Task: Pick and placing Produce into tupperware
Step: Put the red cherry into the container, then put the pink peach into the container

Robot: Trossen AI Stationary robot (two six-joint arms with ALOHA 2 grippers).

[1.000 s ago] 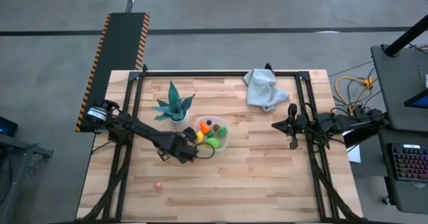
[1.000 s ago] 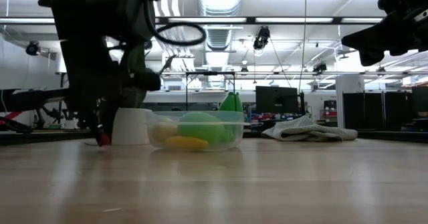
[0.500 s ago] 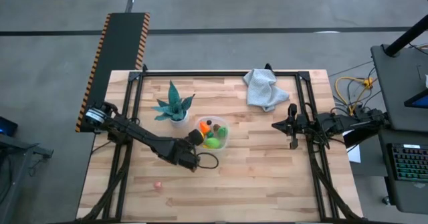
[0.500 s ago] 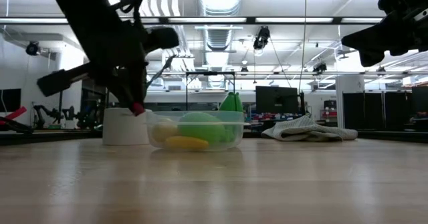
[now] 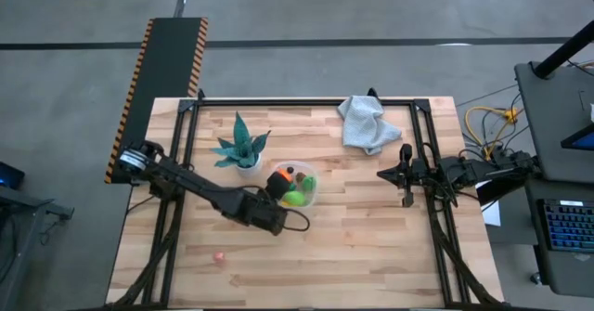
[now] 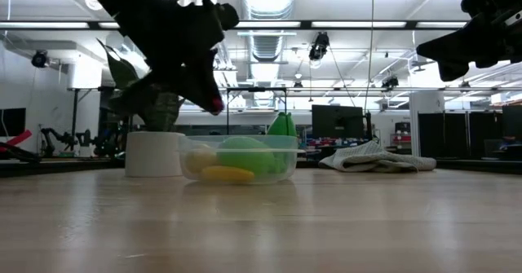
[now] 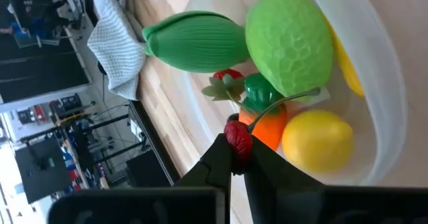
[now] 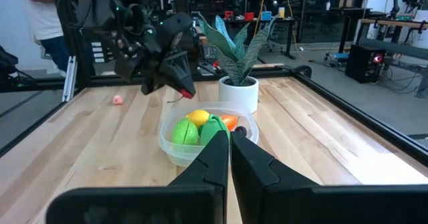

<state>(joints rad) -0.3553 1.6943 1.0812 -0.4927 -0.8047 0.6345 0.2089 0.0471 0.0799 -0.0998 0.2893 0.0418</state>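
Clear plastic tupperware [image 5: 299, 187] sits mid-table in the high view with most of the produce [image 5: 295, 198] already in it, just past the tip of the left gripper [image 5: 275, 192]; one pink piece [image 5: 219, 256] lies on the wood well behind that gripper, so the job looks nearly done with that piece left. The right gripper [image 5: 405, 192] waits well off to the tub's far side, clenched on nothing. In the low view the left gripper [image 6: 214, 103] hangs above the tub's near rim. The left wrist view shows its fingers [image 7: 235, 144] pressed together with a small red bit at their tip; I cannot tell whether that is a held piece or fingertip padding. From the right wrist view the pink piece [image 8: 118, 99] lies beyond the left arm.
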